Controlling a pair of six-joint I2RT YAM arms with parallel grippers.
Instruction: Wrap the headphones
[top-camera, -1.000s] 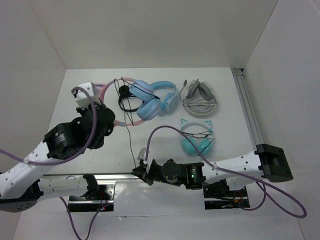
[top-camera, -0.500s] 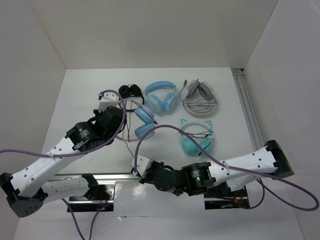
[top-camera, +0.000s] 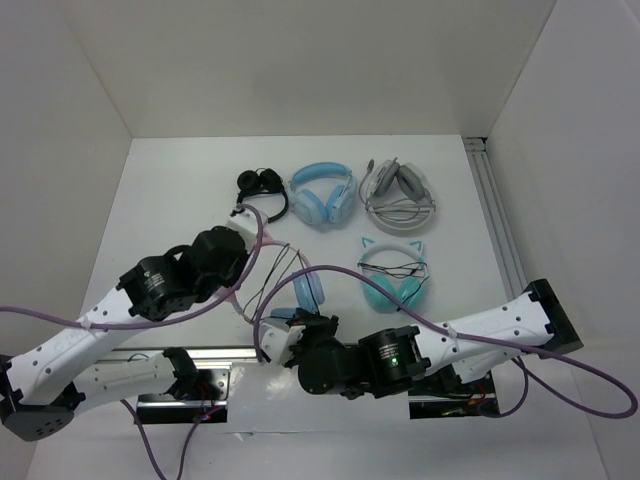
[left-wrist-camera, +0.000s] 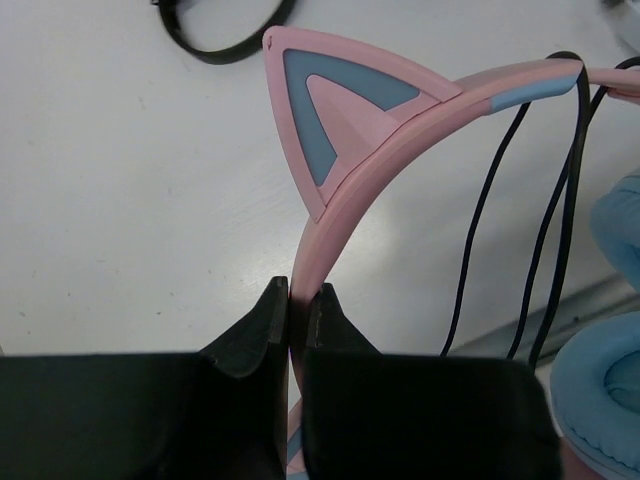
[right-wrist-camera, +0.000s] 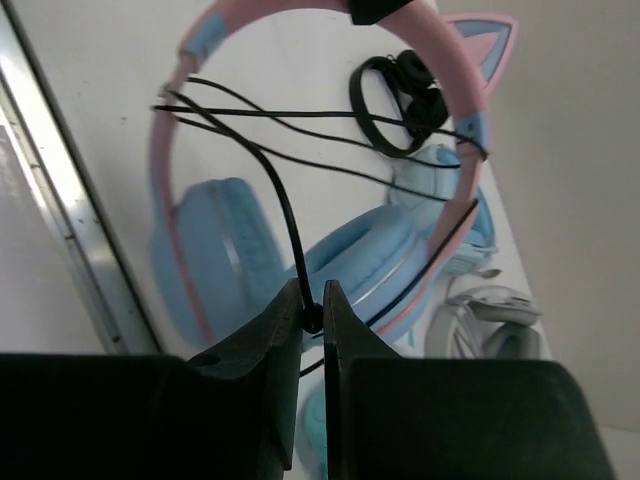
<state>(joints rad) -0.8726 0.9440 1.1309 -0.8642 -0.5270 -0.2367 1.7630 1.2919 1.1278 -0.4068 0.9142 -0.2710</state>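
The headphones (top-camera: 310, 290), with pink cat-ear headband and light blue ear cups, are held near the table's front edge between the two arms. My left gripper (left-wrist-camera: 303, 295) is shut on the pink headband just below a cat ear (left-wrist-camera: 340, 120). In the top view its jaws are hidden under the wrist (top-camera: 215, 262). The thin black cable (right-wrist-camera: 285, 205) crosses the headband in several strands (top-camera: 280, 265). My right gripper (right-wrist-camera: 312, 318) is shut on the cable's free run, below the headband (right-wrist-camera: 165, 150) and in front of an ear cup (right-wrist-camera: 215, 250).
At the back lie a small black pair (top-camera: 262, 185), an all-blue pair (top-camera: 322, 192) and a white-grey pair (top-camera: 400, 190). A teal cat-ear pair (top-camera: 393, 275) lies right of the held one. A metal rail (top-camera: 495, 210) runs along the right side.
The headphones have travelled from the back left to the front middle in my left gripper. My right gripper has stayed by the front edge, holding the cable, now with strands across the headband.
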